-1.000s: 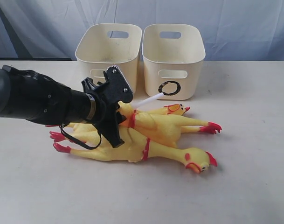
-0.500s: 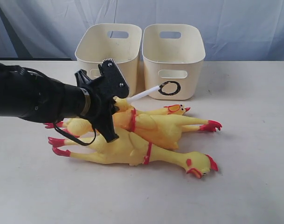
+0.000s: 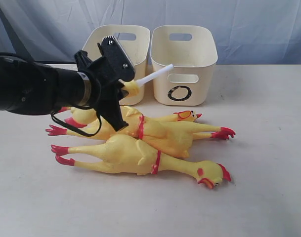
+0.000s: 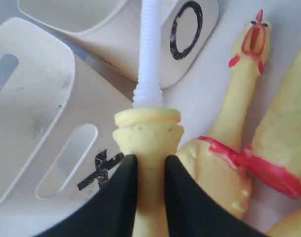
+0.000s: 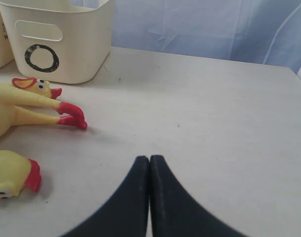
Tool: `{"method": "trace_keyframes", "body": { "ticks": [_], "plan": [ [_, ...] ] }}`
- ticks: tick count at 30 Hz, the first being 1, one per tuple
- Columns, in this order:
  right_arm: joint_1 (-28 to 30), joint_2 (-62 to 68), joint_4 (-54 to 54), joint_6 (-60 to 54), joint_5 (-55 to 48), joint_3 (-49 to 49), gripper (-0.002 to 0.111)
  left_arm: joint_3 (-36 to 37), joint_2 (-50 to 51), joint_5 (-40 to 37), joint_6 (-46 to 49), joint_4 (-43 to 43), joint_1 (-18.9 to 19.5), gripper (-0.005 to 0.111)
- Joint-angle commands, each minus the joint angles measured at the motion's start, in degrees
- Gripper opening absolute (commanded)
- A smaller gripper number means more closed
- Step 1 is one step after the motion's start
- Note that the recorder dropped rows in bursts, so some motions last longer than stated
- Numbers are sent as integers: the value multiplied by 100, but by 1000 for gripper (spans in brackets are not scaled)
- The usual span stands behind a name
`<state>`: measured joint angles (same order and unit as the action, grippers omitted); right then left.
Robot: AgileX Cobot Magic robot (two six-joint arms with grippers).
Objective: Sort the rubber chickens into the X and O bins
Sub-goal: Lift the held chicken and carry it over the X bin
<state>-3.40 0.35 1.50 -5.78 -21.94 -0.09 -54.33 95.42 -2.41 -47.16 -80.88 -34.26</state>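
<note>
Cream plastic for the two biggest things: the O bin (image 3: 205,79), black ring on its front wall, and just beside it the X bin (image 3: 139,54). Sprawled on the table (image 3: 269,187) in front of the O bin, three rubber chickens (image 3: 135,155), overlapping, with heads and red feet at either end. Judged soft, floppy and light, longer than a bin, so likely to droop and trail from any single hold. Best taken at a narrow part such as the neck, not the fat, yielding body. Set on the X-bin side of the O bin, the left gripper (image 4: 149,163), jaws nearly together and pinched on a yellow stub (image 4: 148,128) just below its flange. Owner of that stub among the three not made out, for the arm. Well apart from the O bin, over bare table, the right gripper (image 5: 149,160), fingers pressed together on nothing. Smallest, a white ribbed tube (image 4: 149,54), poking from the stub towards the O bin.
</note>
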Motion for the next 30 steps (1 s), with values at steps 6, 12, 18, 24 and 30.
{"method": "trace_keyframes", "body": {
  "ticks": [6,12,18,24,30],
  "plan": [
    [-5,-35,-7,-11,43,9,0,-817,-65,-378,-16,12,58,0],
    [-5,-35,-7,-11,43,9,0,-1289,-52,-62,-37,28,452,0],
    [-5,-35,-7,-11,43,9,0,-1836,262,311,-37,374,919,0],
    [-5,-35,-7,-11,43,9,0,-2384,743,704,-37,565,1073,0],
    [-5,-35,-7,-11,43,9,0,-2967,1293,870,-37,565,1073,0]
  ]
}}
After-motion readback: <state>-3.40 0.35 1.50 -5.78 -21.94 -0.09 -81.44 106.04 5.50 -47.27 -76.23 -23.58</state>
